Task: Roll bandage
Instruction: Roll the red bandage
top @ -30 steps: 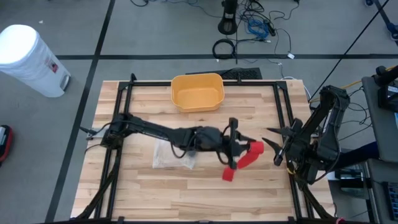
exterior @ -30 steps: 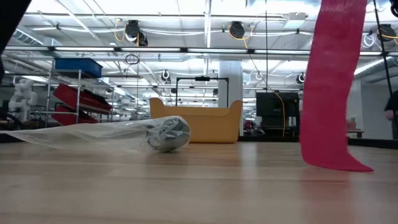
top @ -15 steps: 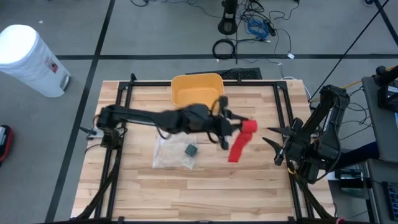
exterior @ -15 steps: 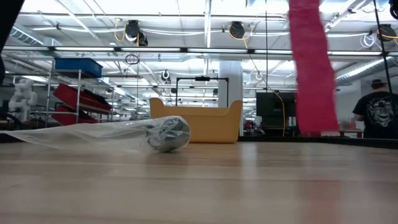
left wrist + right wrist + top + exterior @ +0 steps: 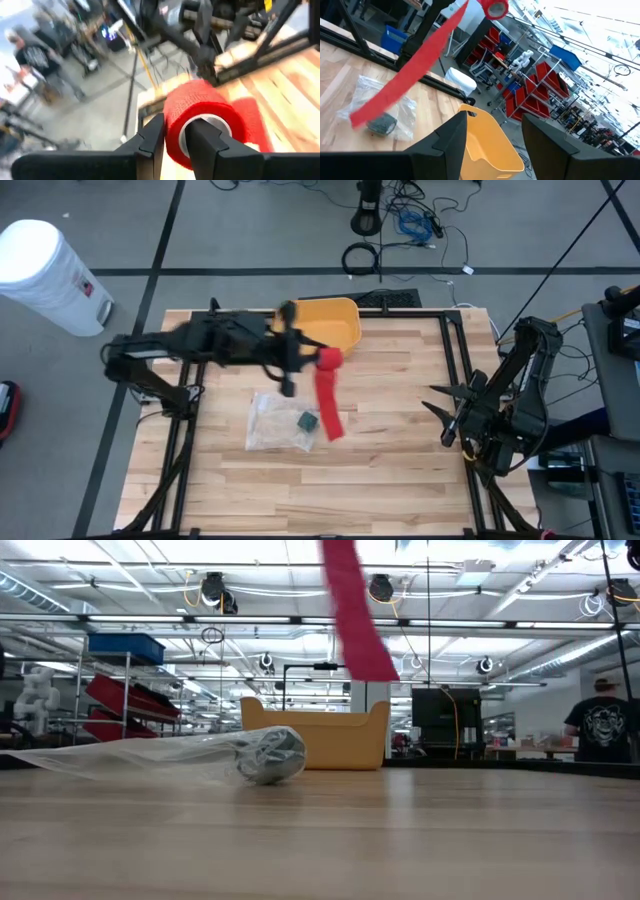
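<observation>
My left gripper point(image 5: 303, 358) is raised over the table's far middle part, just in front of the yellow bin, and is shut on a red bandage roll point(image 5: 200, 107) with a white core. A loose red strip point(image 5: 328, 402) hangs from the roll. Its free end point(image 5: 375, 670) swings clear of the table. A clear plastic bag point(image 5: 275, 423) lies on the table below, with a grey-green roll point(image 5: 307, 422) inside it. At the table's right edge my right gripper point(image 5: 435, 402) waits, open, with nothing between its fingers point(image 5: 451, 145). My left gripper holds the roll by its wall point(image 5: 176, 131), at the end that faces the gripper. One finger point(image 5: 202, 137) is inside the white core and the other point(image 5: 152, 137) is outside on the red wraps. The roll is lifted clear, and its strip hangs slack below.
A yellow bin point(image 5: 322, 325) stands at the table's far edge, just beyond the roll. A black frame point(image 5: 455, 360) runs along the table's sides. People stand in the room behind point(image 5: 605, 725). Bare wood lies between the bag and my right gripper.
My left gripper has gone up and toward the table's left and far edges, carrying the roll from the right of the bag to in front of the bin. The strip's lower end, which was on the table, is lifted clear and swings free.
</observation>
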